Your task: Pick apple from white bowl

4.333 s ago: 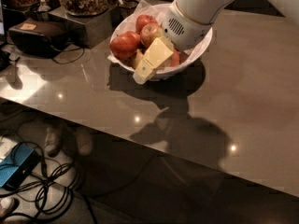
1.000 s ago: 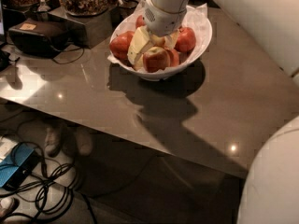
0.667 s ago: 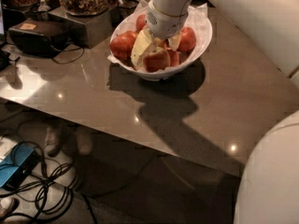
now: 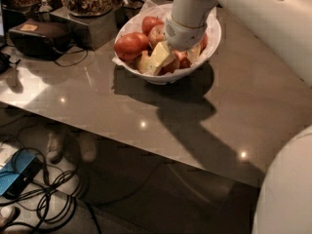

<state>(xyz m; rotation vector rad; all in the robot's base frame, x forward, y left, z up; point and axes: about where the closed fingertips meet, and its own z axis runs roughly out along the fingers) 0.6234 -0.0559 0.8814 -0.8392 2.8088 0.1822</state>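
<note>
Reaching into the white bowl (image 4: 212,37), far side of the tabletop (image 4: 122,106): one tool (image 4: 174,60), low among the red apples (image 4: 130,44). Apart or clamped: apart. Step in hand, as judged: securing one apple. Advice: centre on a single fruit, close gently, lift straight up clear of the paper liner (image 4: 147,6).

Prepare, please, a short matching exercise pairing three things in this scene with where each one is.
Things:
1. end effector
2. black device
3. blue box

Places:
A. below the table, lower left
B. down in the white bowl, among the apples
C. on the table, left of the bowl

Pairs: 1-B, 2-C, 3-A
</note>
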